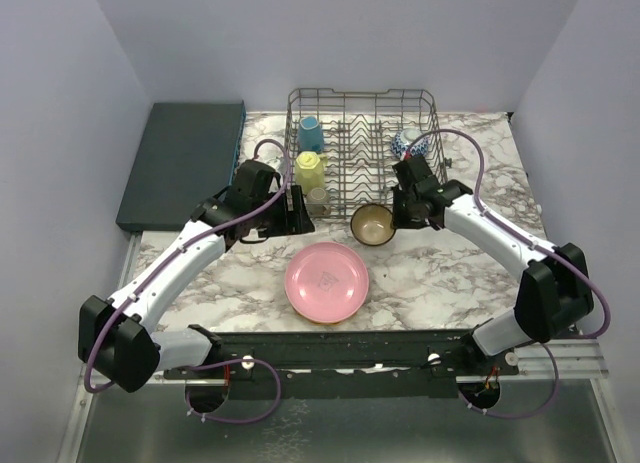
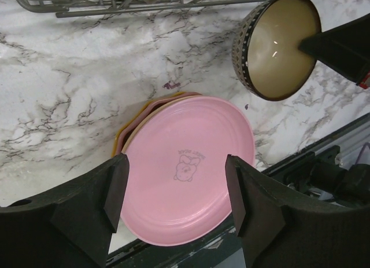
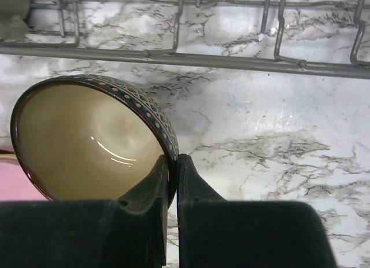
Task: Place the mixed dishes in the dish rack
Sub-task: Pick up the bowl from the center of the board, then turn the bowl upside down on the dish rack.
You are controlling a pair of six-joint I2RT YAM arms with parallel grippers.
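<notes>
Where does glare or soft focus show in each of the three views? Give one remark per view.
Top external: even, soft light, hardly any shadows, the pink plate crisp. Left wrist: small white glints on the bowl glaze. Right wrist: curved glare streaks inside the bowl, the right gripper a dark, featureless mass.

Lab test cell — plain lavender walls [image 1: 60, 133] boxing marble-print tabletop [image 1: 440, 273].

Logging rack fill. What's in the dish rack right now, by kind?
Mugs: 3 (blue mug, yellow mug, grey-green mug)
Bowls: 1 (blue-white bowl)
Plates: 0 (pink plate outside)
Total: 4 in the dish rack
Brown bowl outside it, held by the right pincer.
</notes>
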